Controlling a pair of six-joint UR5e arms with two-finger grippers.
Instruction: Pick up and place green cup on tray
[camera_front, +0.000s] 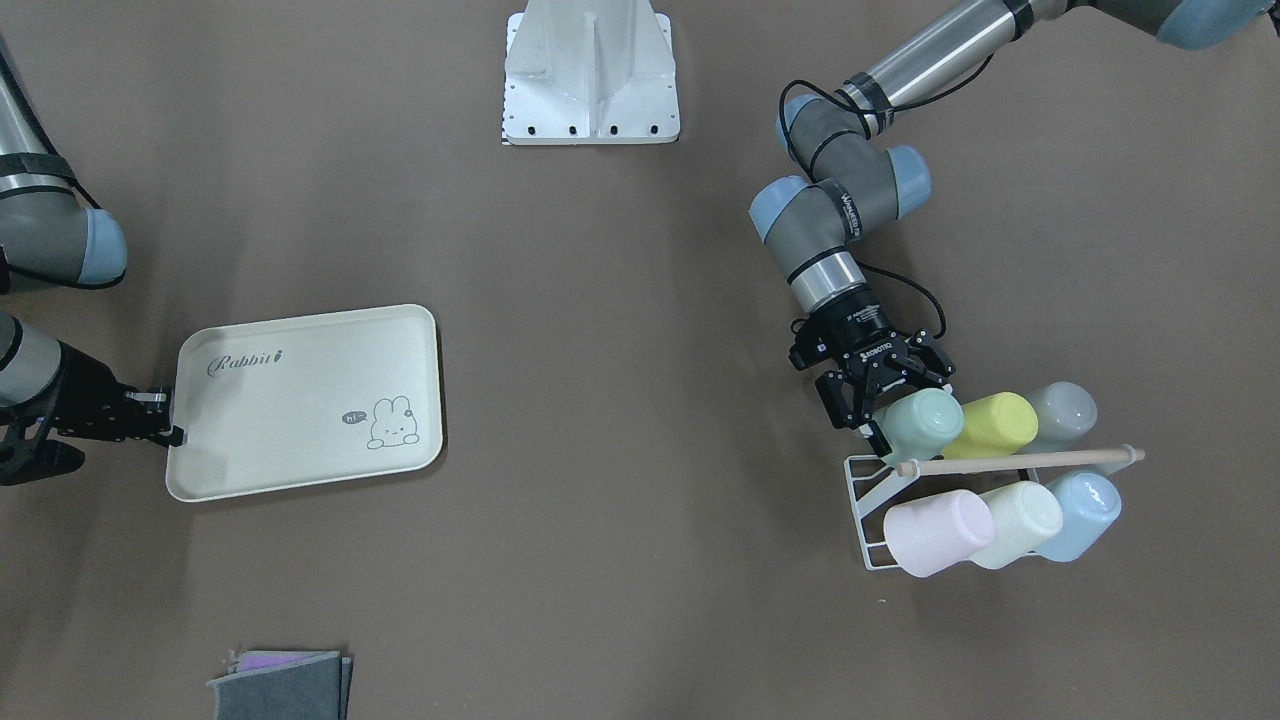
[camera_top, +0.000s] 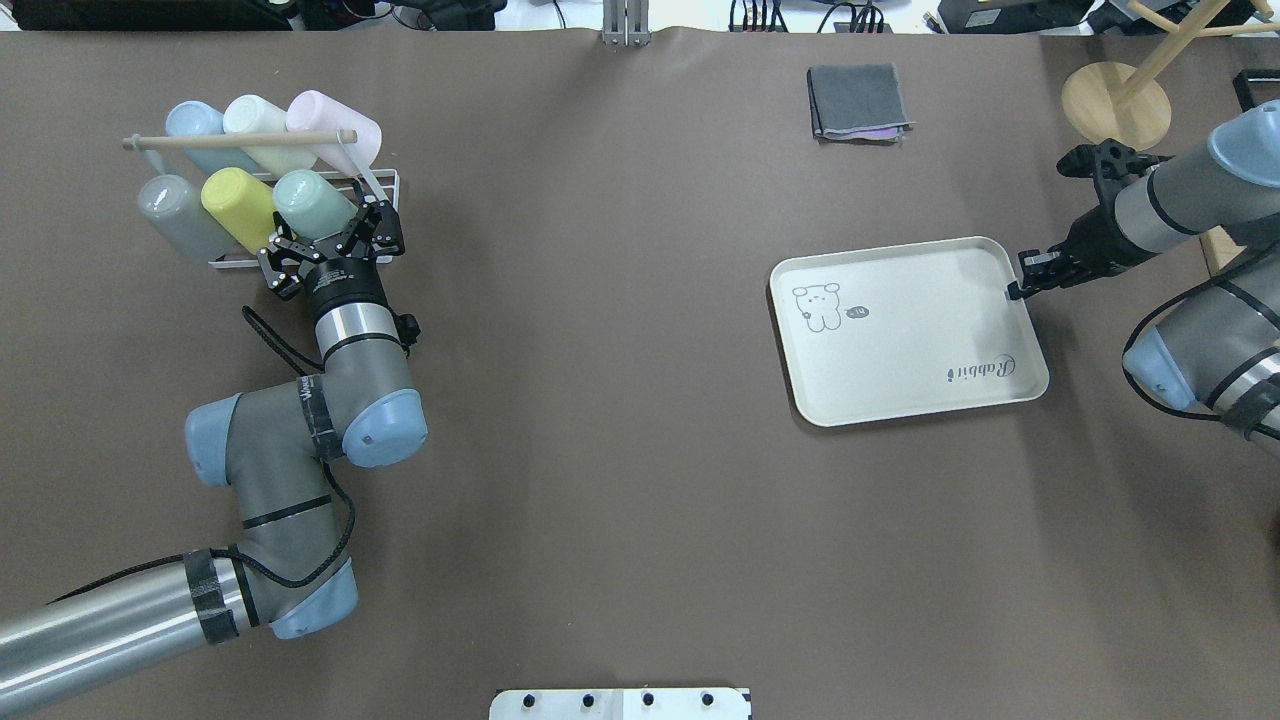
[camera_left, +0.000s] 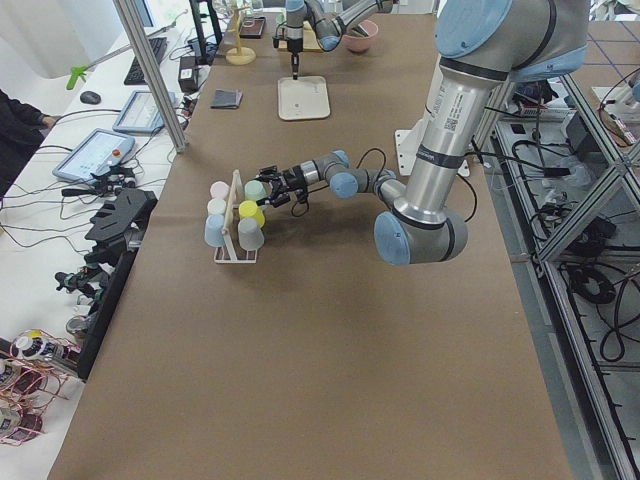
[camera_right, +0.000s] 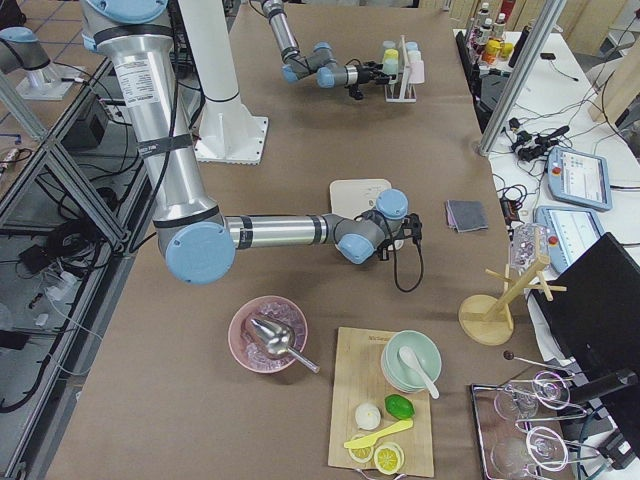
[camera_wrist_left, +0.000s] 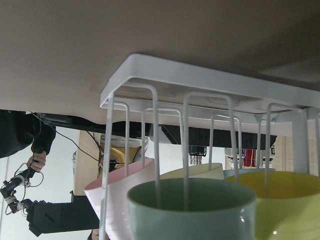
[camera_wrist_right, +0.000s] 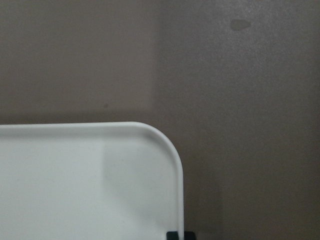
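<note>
The left gripper (camera_top: 332, 232) is wide open and holds nothing. Its fingers spread to either side of the green cup (camera_top: 308, 198). Whether either finger touches the cup cannot be told. The cup lies tilted on a white wire rack (camera_wrist_left: 200, 75), mouth down. The wrist view shows a prong running up inside it.

A yellow cup (camera_top: 236, 203) sits right against the green cup on the hand's left, and a grey cup (camera_top: 172, 215) lies beyond that. Further ahead of the hand is a second row of cups, and a wooden rod (camera_top: 235, 140) spans the rack top between the two rows.

Well apart to the hand's right, across the table, lies the tray (camera_top: 900, 350) with nothing on it. The right gripper (camera_top: 1018, 285) rests at its far short edge. It is clamped on the rim.

The likeliest trouble is the left-hand finger. With so little room beside the yellow cup, it may wedge against that cup or pinch both. If the hand pulls sideways rather than up along the prong, the cup could catch and drag or tip the light rack, spilling the others. The cup looks smooth and tapered, so a grip may slip. The carry to the tray is long, and the other arm is waiting there to be bumped.
</note>
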